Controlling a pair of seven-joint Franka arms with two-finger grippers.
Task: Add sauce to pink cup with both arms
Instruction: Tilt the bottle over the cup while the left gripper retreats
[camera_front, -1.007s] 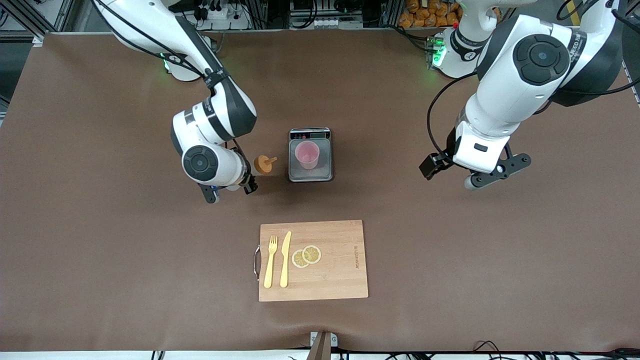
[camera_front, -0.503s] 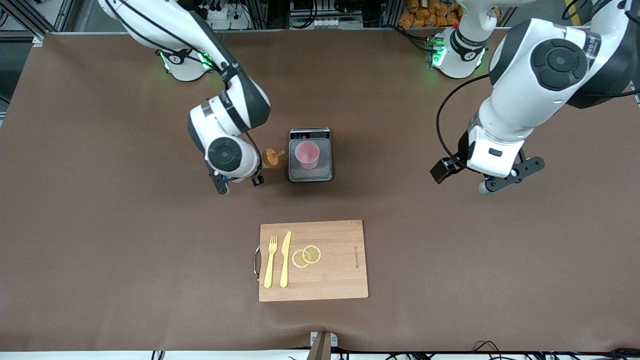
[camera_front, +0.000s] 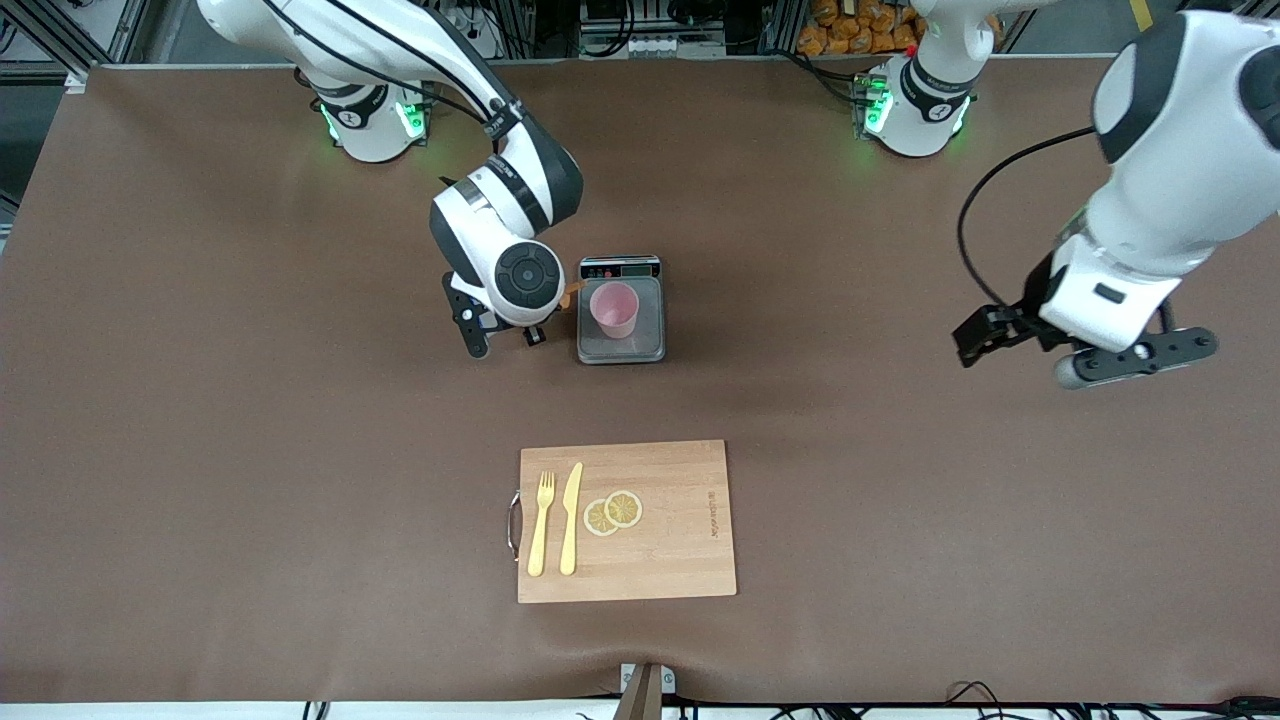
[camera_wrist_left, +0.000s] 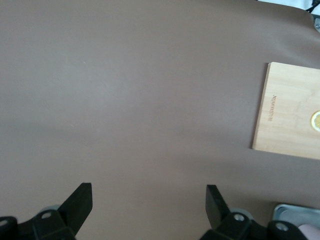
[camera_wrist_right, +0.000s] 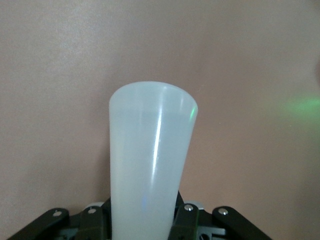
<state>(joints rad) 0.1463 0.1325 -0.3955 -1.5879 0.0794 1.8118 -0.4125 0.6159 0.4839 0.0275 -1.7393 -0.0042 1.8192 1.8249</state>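
The pink cup (camera_front: 613, 308) stands upright on the grey scale (camera_front: 650, 345). My right gripper (camera_front: 530, 310) is just beside the scale, toward the right arm's end, shut on the sauce bottle. The wrist hides most of the bottle in the front view; only its orange tip (camera_front: 571, 291) shows, close to the cup's rim. In the right wrist view its whitish body (camera_wrist_right: 150, 160) stands between the fingers of the right gripper (camera_wrist_right: 145, 222). My left gripper (camera_front: 1095, 350) is open and empty over bare table toward the left arm's end; it also shows in the left wrist view (camera_wrist_left: 148, 200).
A wooden cutting board (camera_front: 680, 560) lies nearer the front camera than the scale, with a yellow fork (camera_front: 541, 525), a knife (camera_front: 571, 518) and two lemon slices (camera_front: 613, 511). The board (camera_wrist_left: 287, 112) and a corner of the scale (camera_wrist_left: 292, 212) show in the left wrist view.
My right gripper has carried the sauce bottle toward the scale, bringing its orange tip near the cup's rim. My left arm has moved away from the scale, toward its own end of the table.
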